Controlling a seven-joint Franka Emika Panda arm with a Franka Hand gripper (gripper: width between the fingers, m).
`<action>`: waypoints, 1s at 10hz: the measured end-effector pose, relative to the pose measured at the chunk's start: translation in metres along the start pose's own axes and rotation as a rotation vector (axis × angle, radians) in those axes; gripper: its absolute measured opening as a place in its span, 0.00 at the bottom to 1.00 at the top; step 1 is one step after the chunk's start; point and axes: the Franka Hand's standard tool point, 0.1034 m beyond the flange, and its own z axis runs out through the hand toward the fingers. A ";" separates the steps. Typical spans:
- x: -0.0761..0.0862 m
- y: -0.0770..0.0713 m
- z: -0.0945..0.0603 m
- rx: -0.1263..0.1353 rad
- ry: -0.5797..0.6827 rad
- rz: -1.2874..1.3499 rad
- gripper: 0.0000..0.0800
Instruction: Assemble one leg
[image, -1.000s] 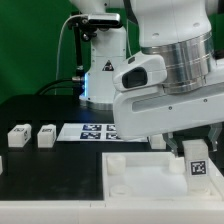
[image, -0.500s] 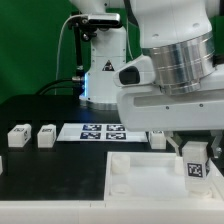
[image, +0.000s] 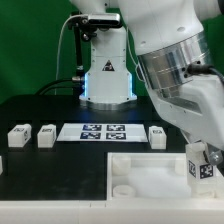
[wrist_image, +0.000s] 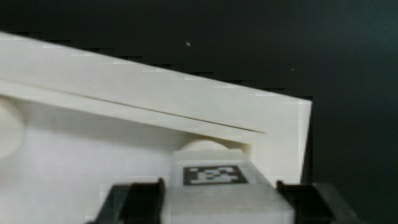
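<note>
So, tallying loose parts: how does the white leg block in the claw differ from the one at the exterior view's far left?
The small white plastic leg block in the claw is clamped; the far-left leg block lies free. The clamped one is over the large flat white piece; the far-left one rests on the black table. Both are white with a dark tag.

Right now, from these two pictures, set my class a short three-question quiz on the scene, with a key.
1. True or false: the jaws are closed on a leg.
2. Fill in: a lone leg stands beside the marker board on the exterior view's ____.
3. The held leg hangs over: A the marker board; B the big white panel; C the lone leg.
Key: 1 true; 2 right; 3 B.
</note>
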 end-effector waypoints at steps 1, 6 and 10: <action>0.000 0.001 0.001 -0.002 0.000 -0.020 0.44; 0.002 0.013 0.003 -0.098 0.002 -0.399 0.80; 0.003 0.013 0.004 -0.099 -0.013 -0.766 0.81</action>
